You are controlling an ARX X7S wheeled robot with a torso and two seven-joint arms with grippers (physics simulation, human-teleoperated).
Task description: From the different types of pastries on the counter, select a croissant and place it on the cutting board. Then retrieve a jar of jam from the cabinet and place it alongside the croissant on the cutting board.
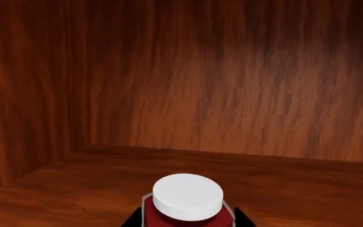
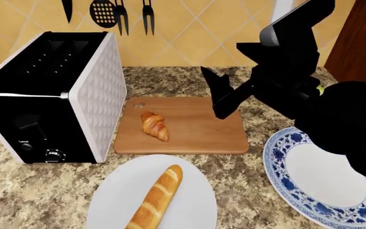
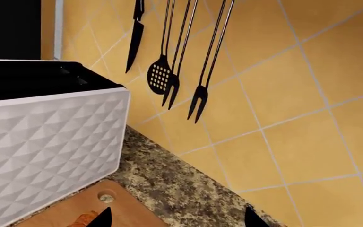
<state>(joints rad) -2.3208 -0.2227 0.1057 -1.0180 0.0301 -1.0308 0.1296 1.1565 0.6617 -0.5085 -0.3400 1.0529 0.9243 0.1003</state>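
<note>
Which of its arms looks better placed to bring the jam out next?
The left. Its wrist view looks into the wooden cabinet, with the jar of jam right between its dark fingertips. The right tool hangs open over the cutting board, where the croissant already lies.

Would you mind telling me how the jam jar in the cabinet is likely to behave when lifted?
The jar of jam looks rigid and probably glassy, so likely slippery and breakable if dropped. Its round shape suggests it would roll if tipped. The cabinet walls stand close, so a knock seems possible.
</note>
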